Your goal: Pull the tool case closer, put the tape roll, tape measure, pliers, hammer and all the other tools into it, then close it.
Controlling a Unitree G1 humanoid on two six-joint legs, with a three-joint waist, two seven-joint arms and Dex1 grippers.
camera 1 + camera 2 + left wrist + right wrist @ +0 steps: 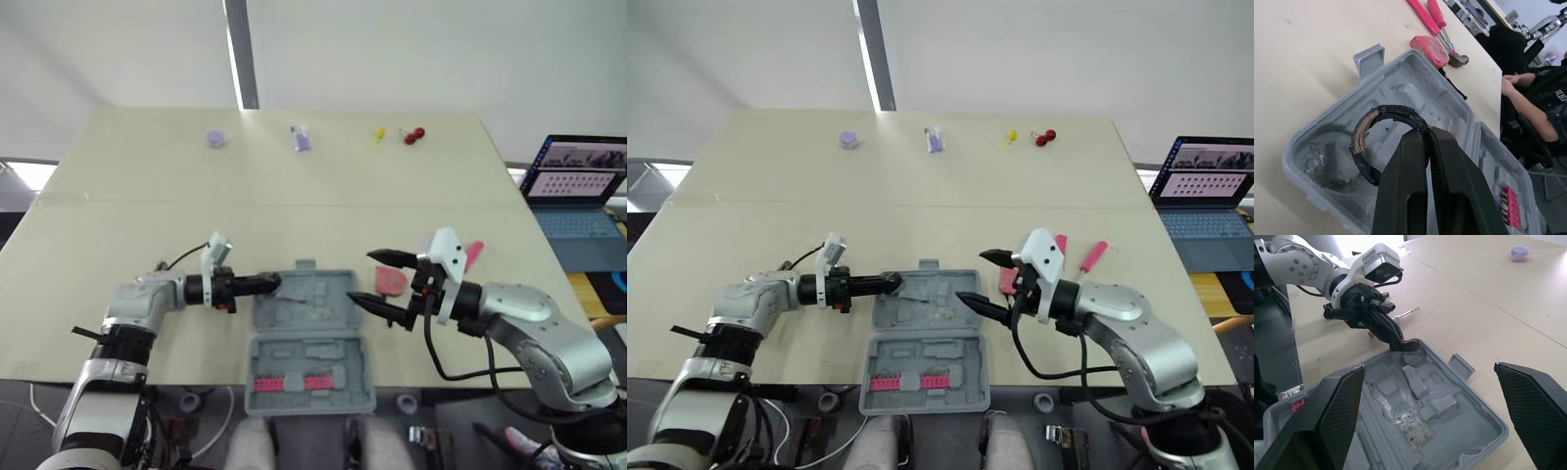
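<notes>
The grey tool case [323,315] lies open at the table's front edge, with a row of pink bits [294,383] in the half nearest me. My left gripper [272,283] is shut on the black tape roll [1396,111] and holds it over the left end of the case's far half. My right gripper [364,276] stands open at the case's right edge, its fingers wide apart. The red tape measure [390,282] lies on the table just behind it. Beside the tape measure [1430,50] lie the hammer [1457,59] and a pink-handled tool [1092,257].
Along the table's far edge sit a purple round item [217,138], a small purple item [302,138], a yellow piece [378,134] and a red piece [413,135]. A laptop [578,186] stands off to the right. A seated person [1528,107] is on the near side of the table.
</notes>
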